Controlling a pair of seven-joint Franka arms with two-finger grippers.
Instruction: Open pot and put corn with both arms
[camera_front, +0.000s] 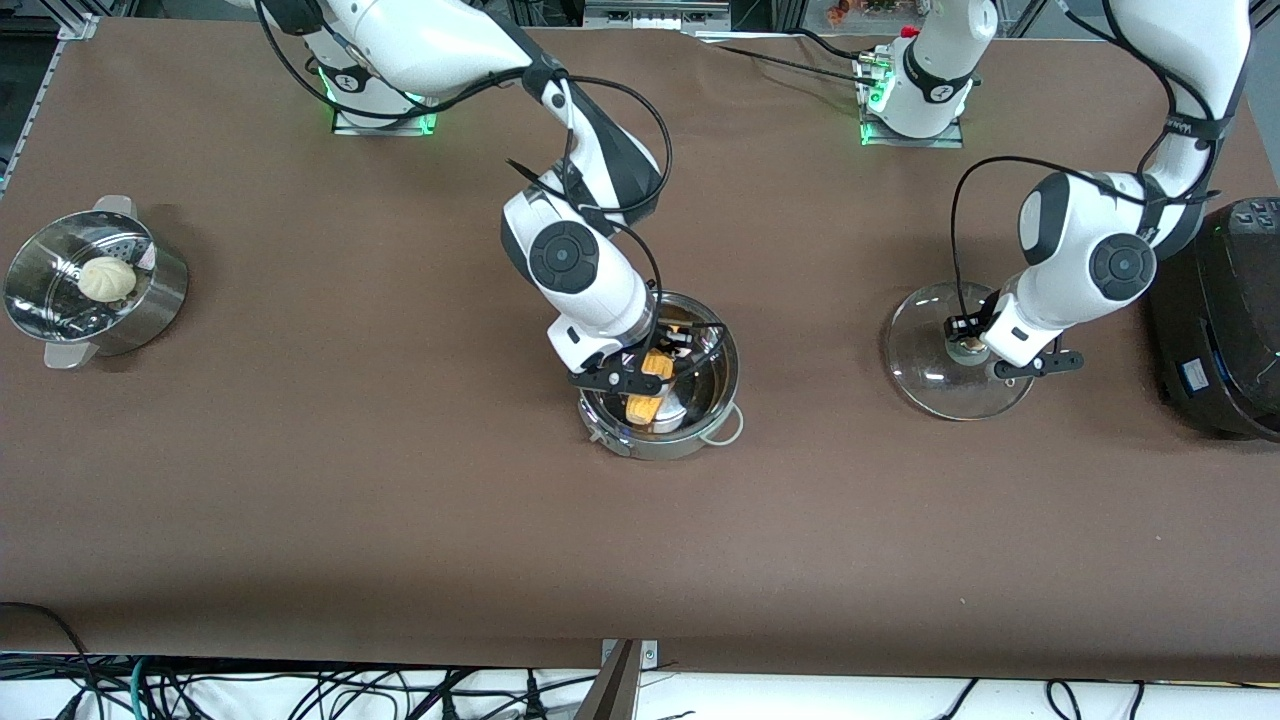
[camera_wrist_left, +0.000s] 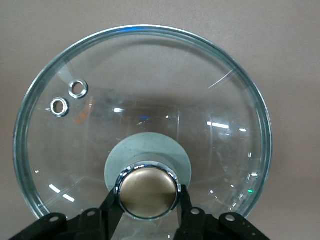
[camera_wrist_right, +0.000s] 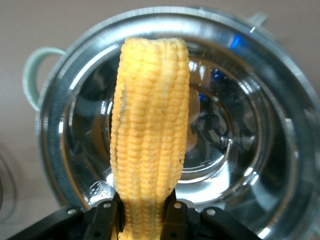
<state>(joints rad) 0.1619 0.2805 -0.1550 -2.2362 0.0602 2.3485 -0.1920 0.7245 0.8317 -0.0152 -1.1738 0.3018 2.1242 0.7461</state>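
The shiny round stainless steel pot (camera_front: 662, 392) stood open near the middle of the brown table (camera_front: 400, 500), its clear glass lid with the tan knob (camera_front: 950, 362) held a little above the table well apart, toward the left arm's end, so the mouth was free for loading. The left gripper (camera_wrist_left: 148, 200) sat low over that lid with its black fingers (camera_wrist_left: 111, 210) closed on either side of the knob; I judged it was parking the lid out of the way. The right gripper (camera_wrist_right: 142, 212) hung over the pot's mouth, fingers clamped on one end of the yellow-orange corn cob (camera_wrist_right: 150, 135), which pointed down into the bowl, probably so it could be let go inside. In the front view the cob (camera_front: 650, 385) appeared partly within the rim, though whether it touched the bottom I could not tell.

Counted: one pot, one lid, one cob, two arms, one perforated steel steamer basket (camera_front: 60, 300) holding one pale round bun (camera_front: 107, 278), one big black cooker (camera_front: 1225, 320)
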